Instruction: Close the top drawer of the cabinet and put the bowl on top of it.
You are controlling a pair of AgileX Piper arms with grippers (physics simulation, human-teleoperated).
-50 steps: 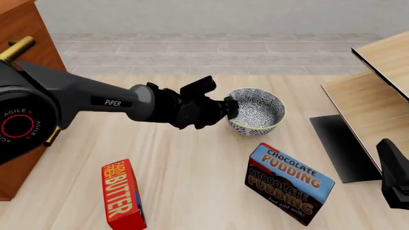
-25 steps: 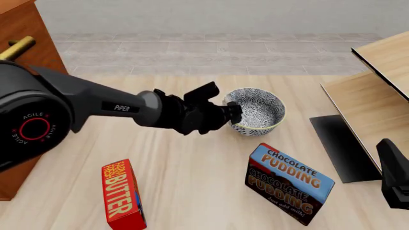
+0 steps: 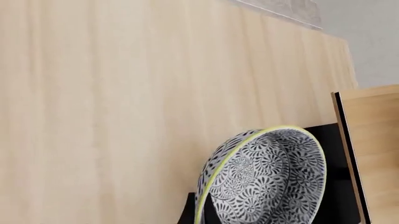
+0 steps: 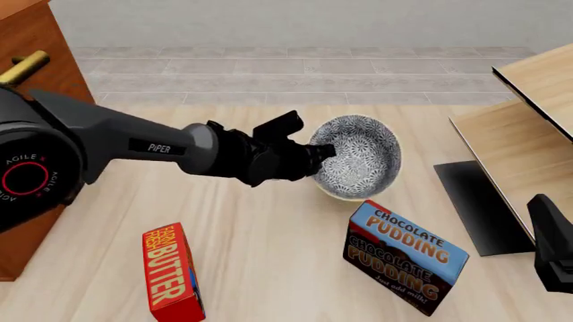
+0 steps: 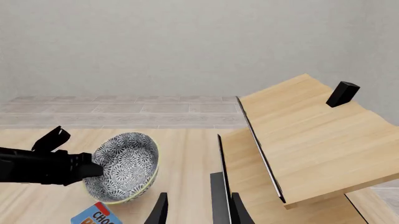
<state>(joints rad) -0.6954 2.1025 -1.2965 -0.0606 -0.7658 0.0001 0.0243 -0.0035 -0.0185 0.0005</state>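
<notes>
Bright, even, diffuse light fills all three simulator renders, with no visible lamp or clear direction. Shadows are faint: no dark patch lies on the pale table (image 4: pixel 268 268) under the tilted bowl (image 4: pixel 358 155) or beside the pudding box (image 4: pixel 404 257). No glare, motion blur or grain. Everything is sharp from near to far, edges straight, with no lens distortion

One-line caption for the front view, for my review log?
Left claw grips the rim of the blue-grey floral bowl, tilting it above the pale wooden table, beside the chocolate pudding box.
</notes>
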